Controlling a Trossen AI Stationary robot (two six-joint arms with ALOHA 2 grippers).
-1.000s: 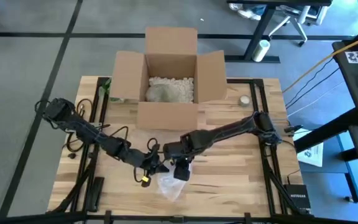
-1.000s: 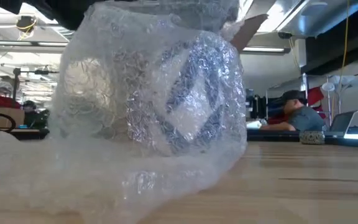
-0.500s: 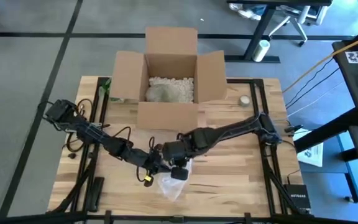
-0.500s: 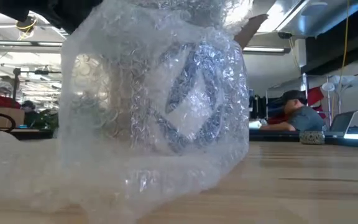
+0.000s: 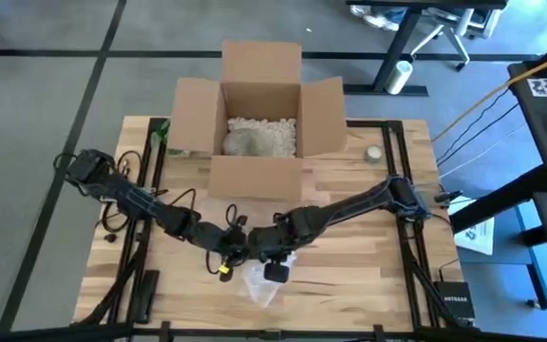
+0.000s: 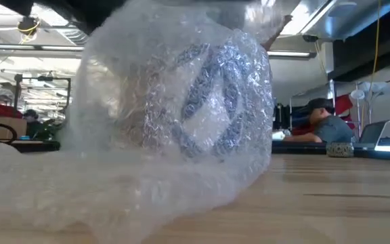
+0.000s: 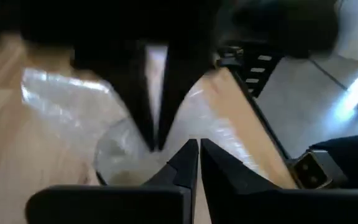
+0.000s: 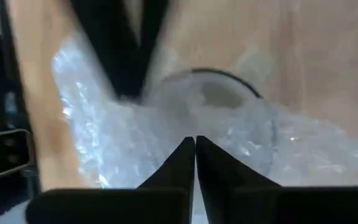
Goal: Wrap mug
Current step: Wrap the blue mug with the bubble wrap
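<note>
An open cardboard box [image 5: 260,119] of packing peanuts [image 5: 272,133] sits on the table [image 5: 368,275]

A mug [image 6: 202,102] with blue markings stands on the table's near edge, loosely swathed in clear bubble wrap [image 6: 147,183] that spreads crumpled around its base.
</note>
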